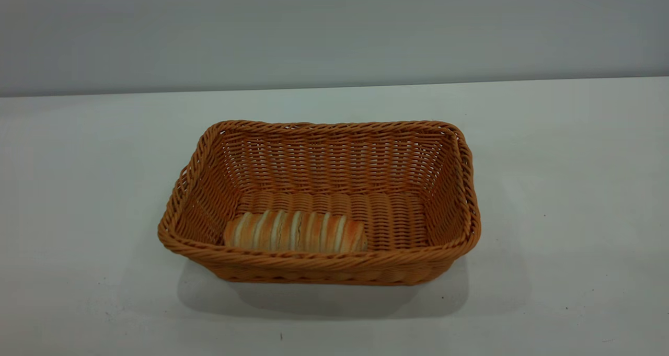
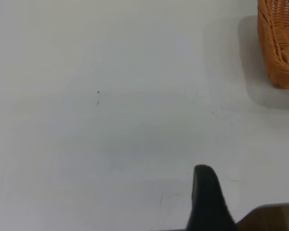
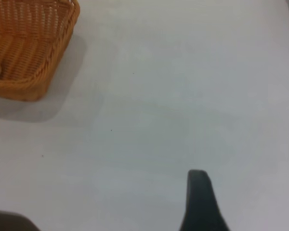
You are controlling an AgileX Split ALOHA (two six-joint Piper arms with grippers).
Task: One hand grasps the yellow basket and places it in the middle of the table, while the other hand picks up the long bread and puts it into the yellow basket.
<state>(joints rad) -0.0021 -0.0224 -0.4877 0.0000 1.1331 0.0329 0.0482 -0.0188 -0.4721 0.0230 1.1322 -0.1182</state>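
The orange-brown basket (image 1: 319, 202) stands upright in the middle of the white table (image 1: 564, 188). The long bread (image 1: 295, 231) lies lengthwise on the basket's ribbed bottom, against the near wall. Neither arm shows in the exterior view. In the left wrist view a dark part of my left gripper (image 2: 204, 192) hangs over bare table, well away from the basket's corner (image 2: 279, 43). In the right wrist view a dark part of my right gripper (image 3: 198, 192) is over bare table, far from the basket (image 3: 29, 43). Neither gripper holds anything.
A plain grey wall (image 1: 334, 26) runs behind the table's far edge. A brown strip beyond the table's edge (image 2: 274, 219) shows in the left wrist view. A few tiny dark specks dot the tabletop.
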